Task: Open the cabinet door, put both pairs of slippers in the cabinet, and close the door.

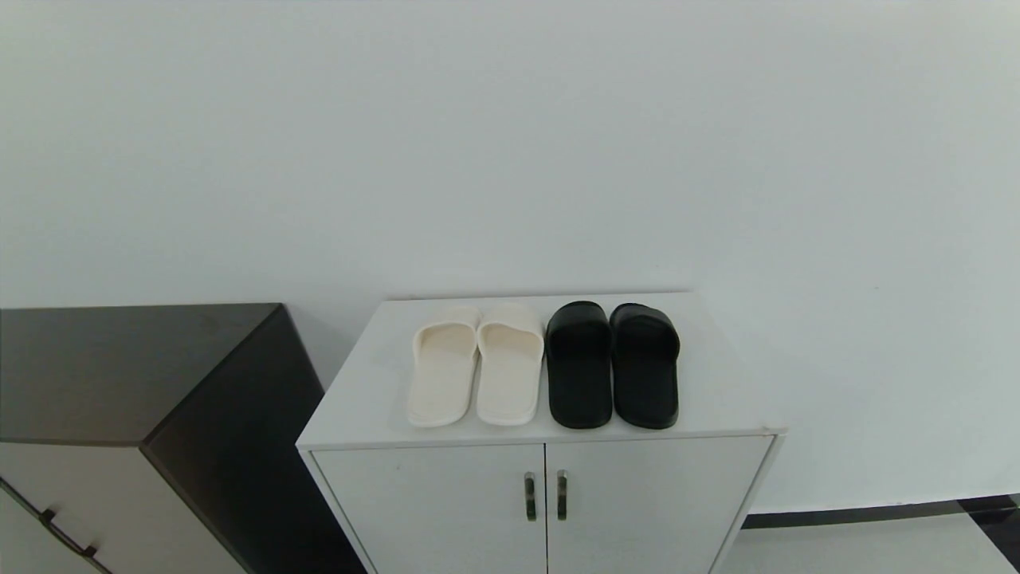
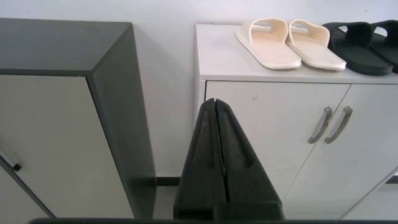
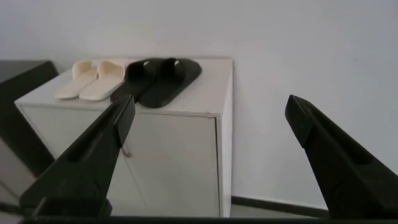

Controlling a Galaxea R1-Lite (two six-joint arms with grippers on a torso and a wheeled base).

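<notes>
- Standing side by side on top of the white cabinet (image 1: 446, 502) are the cream slippers (image 1: 476, 367) and, just beside them toward its right end, the black slippers (image 1: 612, 367).
- Both cabinet doors are closed, with the handles (image 1: 546, 496) paired at the middle.
- The left gripper (image 2: 215, 112) hangs before the cabinet's left edge, fingers pressed together.
- The right gripper (image 3: 210, 106) is off the cabinet's right corner, fingers spread wide.
- A dark cabinet (image 1: 119, 367) stands to its left.

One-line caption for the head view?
Cream slippers and black slippers sit side by side atop the closed white cabinet.
</notes>
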